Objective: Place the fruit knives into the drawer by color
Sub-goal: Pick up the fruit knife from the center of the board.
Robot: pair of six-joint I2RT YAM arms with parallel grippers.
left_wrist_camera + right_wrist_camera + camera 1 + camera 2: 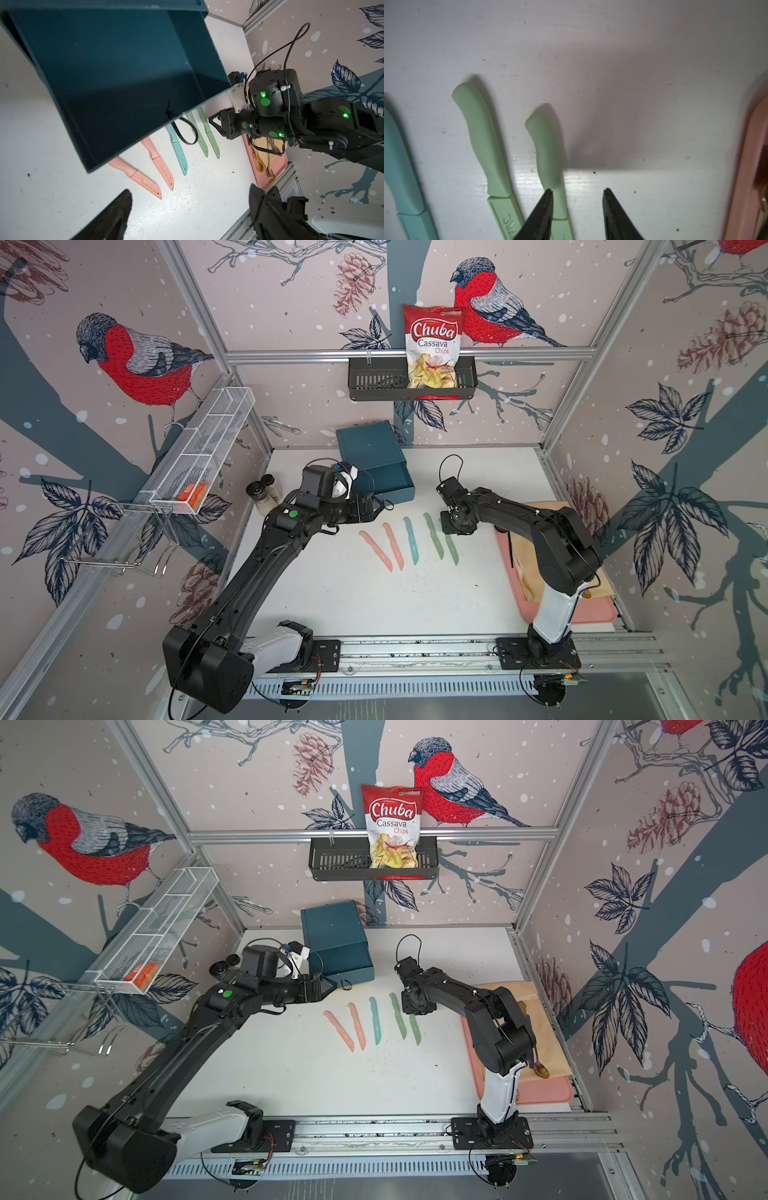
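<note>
We see the five fruit knives lying side by side on the white bench (374, 605), handles toward the drawer chest (368, 448): two salmon-pink knives (376, 551) (393, 546), a teal knife (411, 541), and two light green knives (434, 536) (451, 549). A teal drawer (390, 485) stands pulled out of the chest just behind them, its black loop pull (185, 133) hanging at the front. The left end effector (190, 189) hovers before that drawer, fingers spread wide and holding nothing. The right end effector (578, 190) is low over the green knife nearest the pink tray (594, 610), fingers partly apart, one fingertip (547, 197) over the handle's edge, not gripping it.
</note>
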